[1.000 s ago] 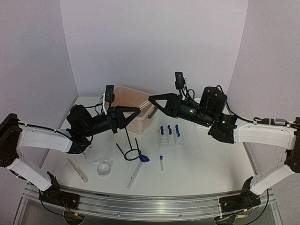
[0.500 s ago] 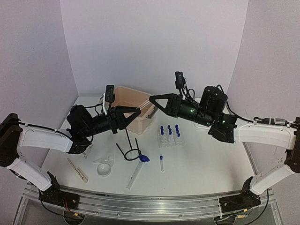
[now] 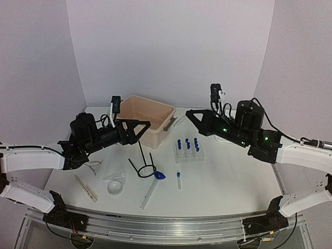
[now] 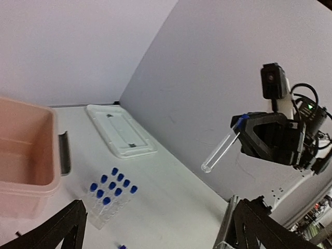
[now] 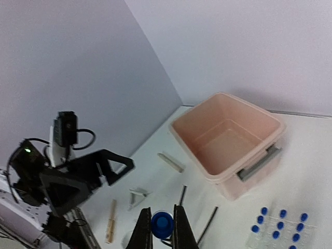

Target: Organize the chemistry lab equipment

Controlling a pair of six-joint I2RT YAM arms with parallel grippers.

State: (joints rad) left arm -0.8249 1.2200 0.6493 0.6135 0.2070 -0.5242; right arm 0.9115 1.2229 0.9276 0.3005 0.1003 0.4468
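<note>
Item: small clear blue-capped tube (image 4: 220, 151), clenched at its cap by the right gripper (image 5: 162, 232) and held aloft at mid right of the top view. Body clear, round-bottomed, apparently empty; long axis slants down and away from the fingers. Likely destination: clear tube rack (image 3: 189, 154), on the table directly below that gripper in the frame, part-filled with capped tubes. Right arm nearer. Left gripper (image 3: 147, 125): released wide, empty, beside the beige tub (image 3: 161, 132).
</note>
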